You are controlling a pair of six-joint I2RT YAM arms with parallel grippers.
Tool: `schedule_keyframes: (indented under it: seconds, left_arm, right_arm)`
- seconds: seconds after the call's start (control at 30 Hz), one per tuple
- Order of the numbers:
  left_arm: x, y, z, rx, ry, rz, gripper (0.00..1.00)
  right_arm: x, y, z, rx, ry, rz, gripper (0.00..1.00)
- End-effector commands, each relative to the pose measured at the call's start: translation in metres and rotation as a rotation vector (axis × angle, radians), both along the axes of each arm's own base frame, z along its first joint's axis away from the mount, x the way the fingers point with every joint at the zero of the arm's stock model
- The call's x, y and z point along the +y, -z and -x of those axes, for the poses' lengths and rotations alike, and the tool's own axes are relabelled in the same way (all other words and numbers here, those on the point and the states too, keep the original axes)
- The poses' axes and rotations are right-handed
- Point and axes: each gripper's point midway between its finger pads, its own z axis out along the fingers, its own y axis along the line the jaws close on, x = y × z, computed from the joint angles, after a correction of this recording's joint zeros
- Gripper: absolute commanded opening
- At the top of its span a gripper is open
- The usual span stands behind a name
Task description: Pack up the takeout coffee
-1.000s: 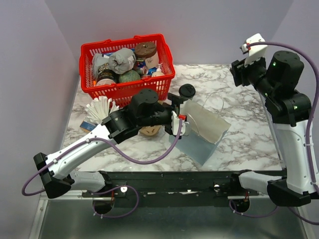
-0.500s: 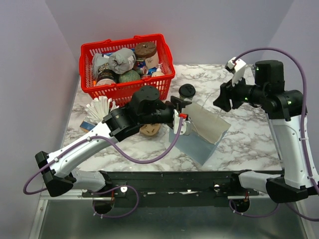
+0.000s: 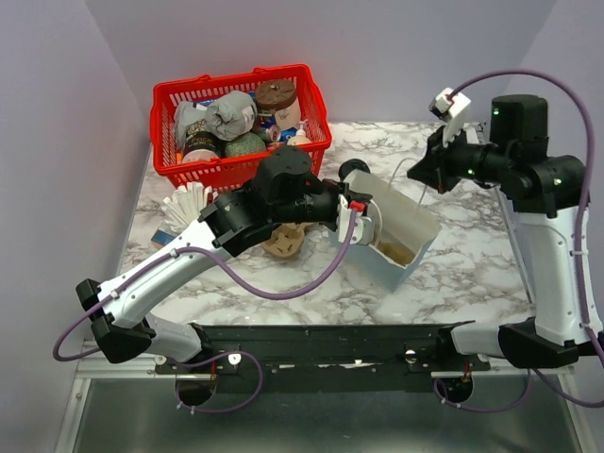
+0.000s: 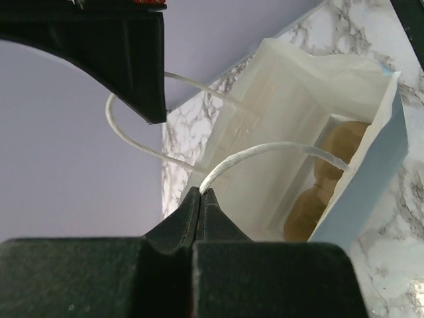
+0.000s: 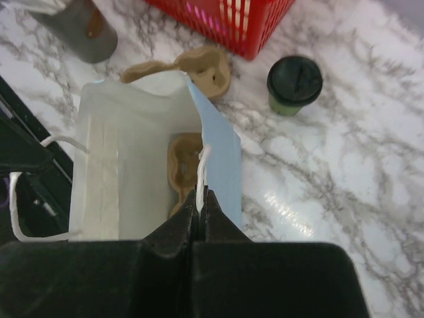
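A: Where's the takeout coffee (image 5: 293, 86)?

B: Upright on the marble-look table (image 3: 472, 274), twd the far edge, near the near-right corner of the red basket (image 3: 241, 142). It's outside the paper bag (image 5: 139, 132). Small green paper cup, round black plastic lid (image 5: 296, 74) on top.

A: And the bag?

B: Rectangular, light blue outside, white inside w/ a creased fold down one wall. It sits mid-table with its mouth open. At the bottom there's a brown moulded-pulp cup carrier (image 5: 182, 162), round wells showing.

A: Grippers?

B: Left gripper (image 4: 201, 193) is pressed together, pinching a cord handle (image 4: 265, 151) of twisted white paper. Right gripper (image 5: 199, 196) is likewise nipped tight on the second cord handle (image 5: 201, 165) at the opposite wall.

A: Anything else around?

B: A second pulp carrier (image 3: 283, 243) lies flat on the table, just left of the bag. A grey metal cup (image 5: 86, 30) of thin white stirrers (image 3: 189, 203) stands by the left edge. The basket is an open plastic lattice in the far-left corner, heaped w/ mixed goods: a grey wrapped bundle, a brown-lidded tub, the rest too jumbled to tell.
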Motion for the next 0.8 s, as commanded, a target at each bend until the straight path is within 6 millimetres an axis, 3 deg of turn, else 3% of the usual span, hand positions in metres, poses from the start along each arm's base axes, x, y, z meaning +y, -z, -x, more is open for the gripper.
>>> schedule_keyframes:
  seconds: [0.0, 0.03, 0.17, 0.23, 0.27, 0.43, 0.7, 0.77]
  left_arm:
    - [0.007, -0.058, -0.006, -0.115, -0.046, 0.118, 0.00]
    - [0.010, -0.073, -0.006, -0.144, -0.050, 0.140, 0.00]
    - [0.008, -0.097, -0.013, -0.212, -0.066, 0.158, 0.00]
    - [0.008, -0.114, -0.016, -0.247, -0.076, 0.181, 0.00]
    - [0.005, -0.114, -0.018, -0.252, -0.074, 0.175, 0.00]
    - [0.003, -0.126, -0.021, -0.288, -0.075, 0.183, 0.00]
    - [0.003, -0.118, -0.021, -0.278, -0.073, 0.164, 0.00]
    - [0.002, -0.118, -0.025, -0.221, -0.090, 0.207, 0.00]
  right_arm:
    - [-0.007, -0.064, 0.000, -0.227, 0.025, -0.024, 0.01]
    - [-0.009, -0.080, 0.001, -0.275, 0.033, -0.032, 0.01]
    - [-0.015, -0.113, -0.005, -0.390, 0.074, -0.040, 0.01]
    - [-0.016, -0.120, -0.009, -0.414, 0.084, -0.037, 0.00]
    - [-0.018, -0.128, -0.009, -0.440, 0.094, -0.037, 0.00]
    - [-0.022, -0.137, -0.010, -0.487, 0.101, -0.025, 0.00]
    - [-0.022, -0.139, -0.009, -0.506, 0.103, -0.025, 0.00]
    - [-0.021, -0.128, -0.016, -0.495, 0.094, -0.008, 0.00]
